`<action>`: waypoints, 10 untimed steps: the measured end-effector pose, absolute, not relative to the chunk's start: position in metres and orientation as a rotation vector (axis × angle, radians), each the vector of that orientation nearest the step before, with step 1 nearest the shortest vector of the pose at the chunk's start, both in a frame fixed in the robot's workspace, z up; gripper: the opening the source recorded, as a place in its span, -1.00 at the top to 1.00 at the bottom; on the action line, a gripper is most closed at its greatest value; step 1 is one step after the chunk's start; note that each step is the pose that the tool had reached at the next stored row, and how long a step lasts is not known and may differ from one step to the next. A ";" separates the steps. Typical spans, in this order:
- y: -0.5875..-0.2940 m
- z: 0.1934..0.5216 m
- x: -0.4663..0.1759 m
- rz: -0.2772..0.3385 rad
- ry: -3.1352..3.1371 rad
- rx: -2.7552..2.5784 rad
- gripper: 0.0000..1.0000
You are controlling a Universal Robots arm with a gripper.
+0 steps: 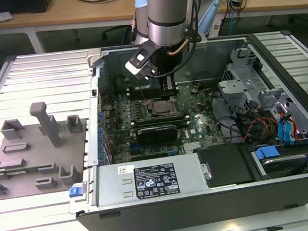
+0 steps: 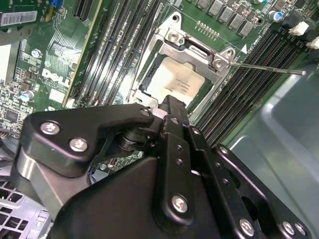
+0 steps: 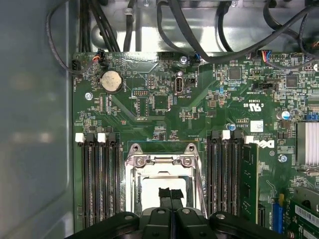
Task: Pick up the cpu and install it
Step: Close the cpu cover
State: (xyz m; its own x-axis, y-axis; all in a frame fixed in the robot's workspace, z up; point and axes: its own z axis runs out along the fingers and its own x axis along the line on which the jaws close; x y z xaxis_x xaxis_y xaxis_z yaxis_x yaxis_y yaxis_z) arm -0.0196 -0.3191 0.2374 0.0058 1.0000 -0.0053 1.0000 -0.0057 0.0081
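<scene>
The cpu [image 1: 159,108] lies flat in the motherboard socket inside the open computer case; its silver-grey top shows in both wrist views [image 2: 175,79] [image 3: 148,191]. The socket's metal frame [image 3: 160,160] surrounds it. My gripper [image 1: 169,90] hangs straight down over the socket. In the first wrist view its two black fingertips [image 3: 165,193] stand pressed together right over the chip's middle, with nothing between them. In the second wrist view the finger tip [image 2: 171,105] meets the chip's near edge and hides part of it.
Memory slots [image 3: 102,184] flank the socket on both sides, and a thin metal lever [image 2: 269,68] sticks out from it. A black expansion card [image 1: 157,132] lies beside the socket. A grey fixture plate [image 1: 26,162] sits outside the case at the exterior view's left.
</scene>
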 end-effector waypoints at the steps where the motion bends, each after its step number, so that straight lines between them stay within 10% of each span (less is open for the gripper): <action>1: -0.319 0.237 -0.020 0.003 2.219 2.211 0.79; 10: -0.319 0.237 -0.020 0.005 2.463 1.935 0.79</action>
State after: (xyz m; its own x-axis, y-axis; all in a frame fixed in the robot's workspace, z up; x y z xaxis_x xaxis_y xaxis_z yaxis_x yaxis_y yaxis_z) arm -0.0196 -0.3191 0.2374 -0.2368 0.9716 -0.0053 0.9715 0.2368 0.0081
